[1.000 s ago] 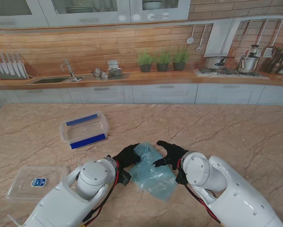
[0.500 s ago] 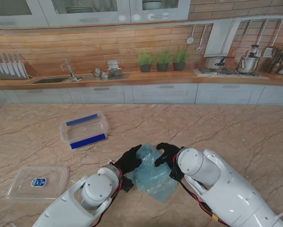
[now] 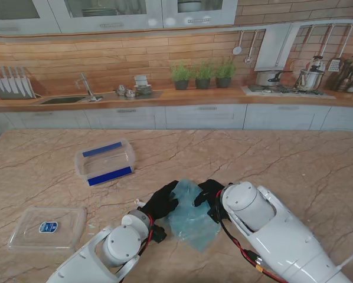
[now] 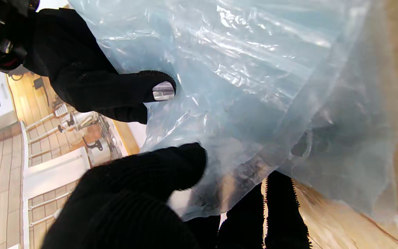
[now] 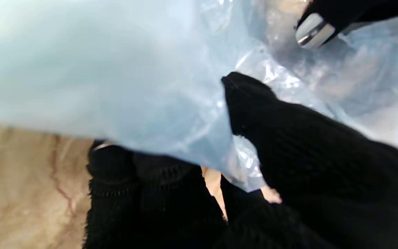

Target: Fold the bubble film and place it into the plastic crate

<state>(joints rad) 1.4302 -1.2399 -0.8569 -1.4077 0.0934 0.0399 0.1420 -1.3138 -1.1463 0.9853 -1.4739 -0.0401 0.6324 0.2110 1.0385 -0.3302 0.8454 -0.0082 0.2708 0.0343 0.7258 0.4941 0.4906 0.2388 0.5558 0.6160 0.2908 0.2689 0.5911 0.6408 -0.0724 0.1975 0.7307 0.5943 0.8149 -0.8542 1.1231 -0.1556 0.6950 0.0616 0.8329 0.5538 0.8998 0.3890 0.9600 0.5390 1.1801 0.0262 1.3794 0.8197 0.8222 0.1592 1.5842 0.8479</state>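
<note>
The pale blue bubble film lies crumpled on the marble table between my two black-gloved hands. My left hand rests part open at its left edge, thumb above and fingers beneath the film. My right hand pinches the far right edge, the film caught between its thumb and fingers. In the left wrist view a right-hand fingertip with a bare metal tip presses on the film. The clear plastic crate with blue strips stands open, farther from me on the left.
A clear lid with a blue label lies near the table's left edge. Beyond the table runs a kitchen counter with a sink, potted herbs and a stove. My white forearms fill the near corners.
Both hands have shifted only slightly, leaving the film about as wide as before between them.
</note>
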